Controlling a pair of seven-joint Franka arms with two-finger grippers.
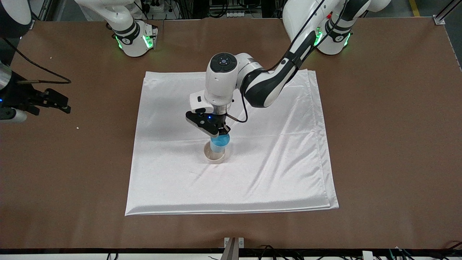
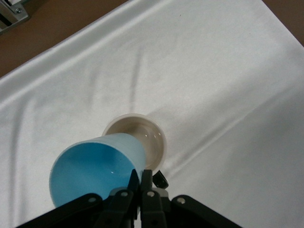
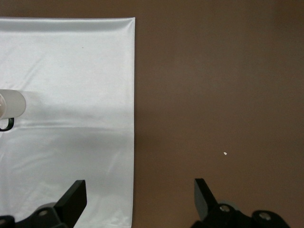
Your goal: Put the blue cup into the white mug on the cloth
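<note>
The white cloth (image 1: 274, 162) lies spread in the middle of the brown table. On it stands the white mug (image 1: 215, 156), mouth up. My left gripper (image 1: 218, 132) hangs right over the mug, shut on the rim of the blue cup (image 1: 219, 142). The cup is tilted, its base at the mug's mouth. In the left wrist view the cup (image 2: 90, 168) is pinched by the gripper (image 2: 141, 176) in front of the mug (image 2: 148, 135) on the cloth (image 2: 213, 71). My right gripper (image 1: 68, 103) moves, open, over bare table off the cloth, at the right arm's end.
The right wrist view has the open right gripper (image 3: 139, 186) over the cloth's edge (image 3: 71, 71), with the mug (image 3: 12, 103) off to one side. A small white speck (image 1: 77, 127) lies on the table near the right gripper. A metal bracket (image 1: 234, 245) sits at the table's nearest edge.
</note>
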